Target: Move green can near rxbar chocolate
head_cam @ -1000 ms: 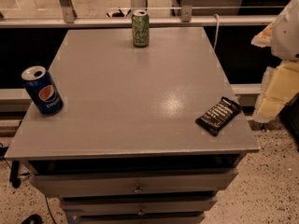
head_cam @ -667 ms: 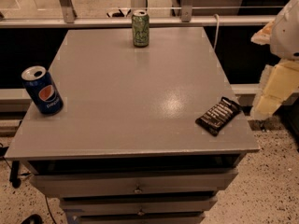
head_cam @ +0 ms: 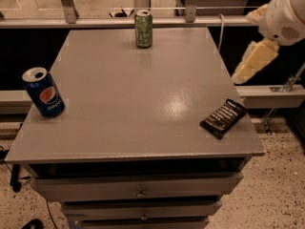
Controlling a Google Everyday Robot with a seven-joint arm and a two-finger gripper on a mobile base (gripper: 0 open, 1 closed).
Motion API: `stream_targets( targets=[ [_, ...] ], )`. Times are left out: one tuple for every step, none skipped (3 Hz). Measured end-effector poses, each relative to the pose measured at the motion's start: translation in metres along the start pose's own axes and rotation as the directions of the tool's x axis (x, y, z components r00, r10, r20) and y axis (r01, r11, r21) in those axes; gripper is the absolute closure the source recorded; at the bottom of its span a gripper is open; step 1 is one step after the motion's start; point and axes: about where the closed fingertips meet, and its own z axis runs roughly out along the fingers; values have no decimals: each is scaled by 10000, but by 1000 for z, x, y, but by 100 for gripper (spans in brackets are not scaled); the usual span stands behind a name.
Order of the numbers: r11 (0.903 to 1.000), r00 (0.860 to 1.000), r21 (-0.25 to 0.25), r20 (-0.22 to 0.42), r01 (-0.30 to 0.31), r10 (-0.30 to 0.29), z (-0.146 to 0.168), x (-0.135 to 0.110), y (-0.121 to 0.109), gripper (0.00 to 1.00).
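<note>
The task is at its opening step: the reach toward the green can (head_cam: 143, 28) has not yet brought anything into contact. The can stands upright at the far edge of the grey surface (head_cam: 133, 104), about midway along that edge, silver top up, with nothing touching it. The rxbar chocolate (head_cam: 223, 118) lies flat near the right front corner, set at a slant, close to the right edge. The two are well apart, with most of the surface's depth between them.

The hand (head_cam: 253, 61) hangs off the right side of the surface, out beyond its edge and above it, between the can's end and the bar's end. It carries nothing; it stands fully open. The white arm (head_cam: 286, 15) it belongs to enters from the upper right.

My reading of the next move: the hand must travel left and toward the far edge, come in level with the can's body, and close around its middle. The can is light and tall, so a glancing touch would likely tip it or push it off the back (there is little margin behind it). Once it is held, the carry runs toward the right front, and the set-down wants a spot just beside the bar, not on it and not over the edge.

A blue Pepsi can (head_cam: 43, 92) stands near the left edge, well clear of that path, and need not be disturbed
</note>
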Motion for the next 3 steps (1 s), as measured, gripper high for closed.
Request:
stream_targets(
  targets=[
    [9956, 9839, 816, 1759, -452, 302, 39, -14, -67, 0],
    [9872, 9302, 1029, 3589, -1219, 774, 77, -39, -119, 0],
    [9829, 8675, 638, 4823, -1730, 1214, 113, -74, -142, 0]
  ],
)
